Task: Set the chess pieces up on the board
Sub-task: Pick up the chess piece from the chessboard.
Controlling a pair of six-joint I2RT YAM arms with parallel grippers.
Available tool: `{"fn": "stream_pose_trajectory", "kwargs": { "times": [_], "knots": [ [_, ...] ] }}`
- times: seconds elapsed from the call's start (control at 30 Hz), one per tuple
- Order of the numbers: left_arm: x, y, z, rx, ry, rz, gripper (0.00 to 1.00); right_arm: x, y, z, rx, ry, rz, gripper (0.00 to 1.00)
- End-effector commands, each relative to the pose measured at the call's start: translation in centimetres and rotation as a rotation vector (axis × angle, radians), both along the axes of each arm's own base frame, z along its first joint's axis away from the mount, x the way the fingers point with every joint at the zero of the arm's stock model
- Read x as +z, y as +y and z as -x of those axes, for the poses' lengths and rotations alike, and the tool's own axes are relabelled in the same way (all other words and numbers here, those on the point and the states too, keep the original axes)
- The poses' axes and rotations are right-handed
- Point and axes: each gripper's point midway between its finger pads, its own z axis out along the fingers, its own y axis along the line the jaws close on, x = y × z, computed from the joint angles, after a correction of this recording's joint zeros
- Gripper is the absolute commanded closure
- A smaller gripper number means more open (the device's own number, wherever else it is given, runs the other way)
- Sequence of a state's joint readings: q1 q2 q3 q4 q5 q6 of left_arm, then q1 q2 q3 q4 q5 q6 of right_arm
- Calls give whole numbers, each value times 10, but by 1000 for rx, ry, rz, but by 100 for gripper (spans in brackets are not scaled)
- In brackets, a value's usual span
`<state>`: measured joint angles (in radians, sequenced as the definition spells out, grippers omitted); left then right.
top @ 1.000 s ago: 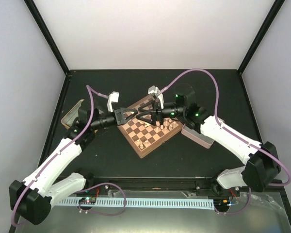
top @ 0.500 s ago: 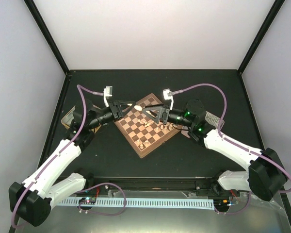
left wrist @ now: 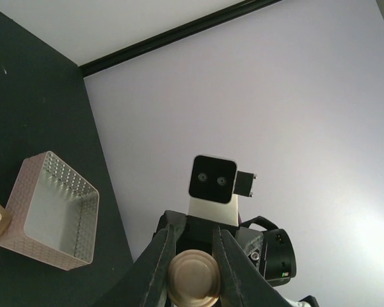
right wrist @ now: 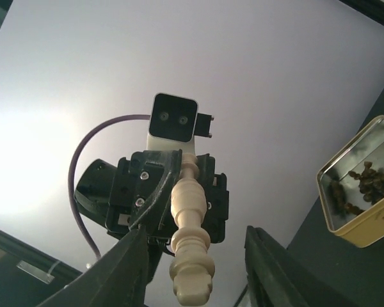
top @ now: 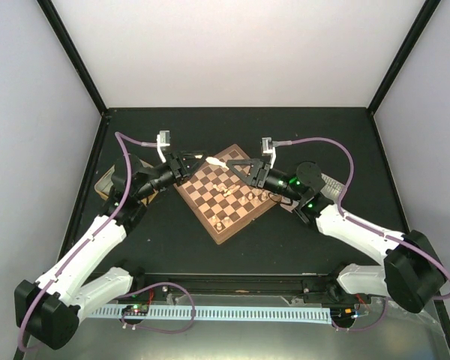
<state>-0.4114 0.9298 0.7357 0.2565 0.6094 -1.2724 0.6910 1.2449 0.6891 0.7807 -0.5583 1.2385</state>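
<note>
1. Chess pieces (top: pixel 223 187) of light wood are scattered over a few squares of the board (top: pixel 207 204), which is set cornerwise at the middle of the tabletop (top: pixel 285 135). The rows are judged far from complete.
2. One light piece (top: pixel 214 160) is held in the air over the board's far corner. It is clamped at its base by the left end effector (top: pixel 197 160) and pointed sideways toward the right.
3. The right end effector (top: pixel 231 166) is turned toward it with fingers apart, one to each side of the piece's free end and not touching it. A hand-over, so the piece can be regripped for standing upright, is judged the reason.
4. Only from the right wrist is the piece's turned profile seen, along with a tin (right wrist: pixel 361 192) of dark pieces at the left of the scene.
5. Only from the left wrist is the round base seen squeezed between both fingers (left wrist: pixel 160 262), with a perforated box (left wrist: pixel 51 214) beside a corner of the board.
</note>
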Motion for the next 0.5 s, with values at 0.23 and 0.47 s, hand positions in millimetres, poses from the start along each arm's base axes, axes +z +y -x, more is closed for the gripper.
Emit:
{"fn": "stream_pose_trajectory", "kwargs": {
  "times": [0.23,0.47],
  "knots": [
    [1,3,-4,19,-12,15,98,17,3,7,36,-3,-11,74],
    [-9,5,-4,32,-30,-48,98,-5,2,3,2,19,127,91]
  ]
}}
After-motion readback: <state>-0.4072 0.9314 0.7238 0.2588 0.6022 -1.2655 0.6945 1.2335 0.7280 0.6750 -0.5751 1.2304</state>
